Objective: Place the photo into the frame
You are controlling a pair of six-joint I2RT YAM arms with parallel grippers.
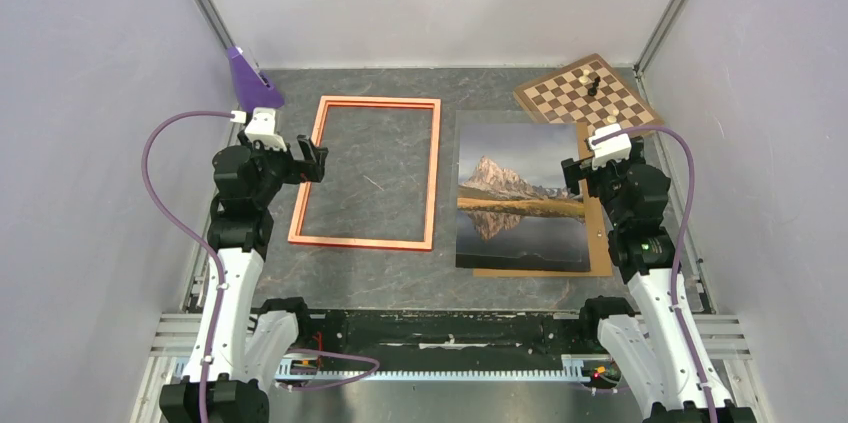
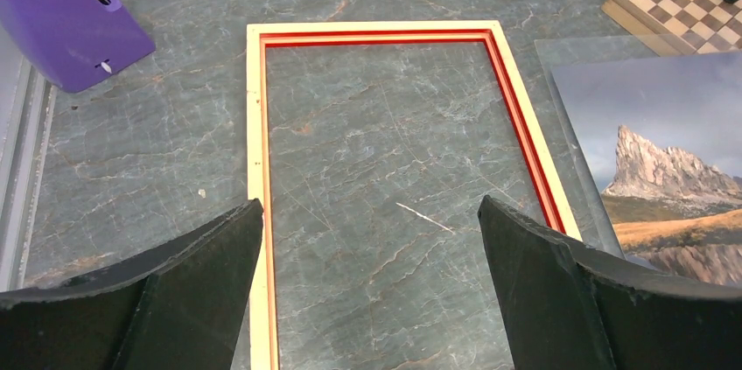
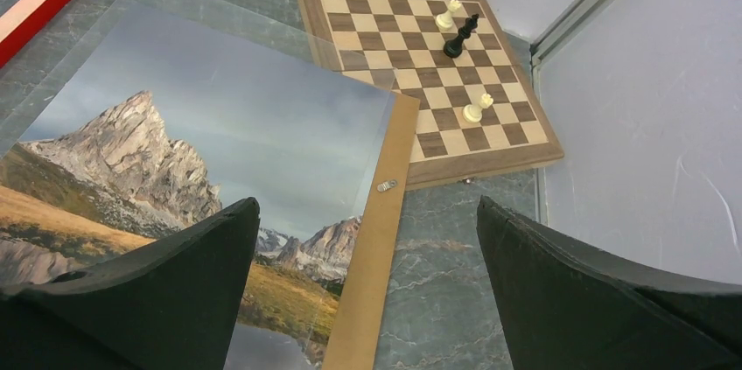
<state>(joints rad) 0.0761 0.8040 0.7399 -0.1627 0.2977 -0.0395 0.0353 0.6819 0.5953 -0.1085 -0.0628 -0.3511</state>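
Observation:
The photo (image 1: 520,193), a mountain mirrored in a lake, lies face up right of centre, on a brown backing board (image 1: 600,243). A clear sheet seems to lie over it. It also shows in the right wrist view (image 3: 219,125) and the left wrist view (image 2: 665,160). The orange-red frame (image 1: 433,173) lies flat and empty to its left, also in the left wrist view (image 2: 255,125). My left gripper (image 1: 318,161) is open over the frame's left side. My right gripper (image 1: 575,173) is open above the photo's right edge.
A brown chessboard (image 1: 585,93) with a few pieces lies at the back right, partly under the backing board (image 3: 376,239). A purple object (image 1: 250,78) stands at the back left. Walls close in on three sides.

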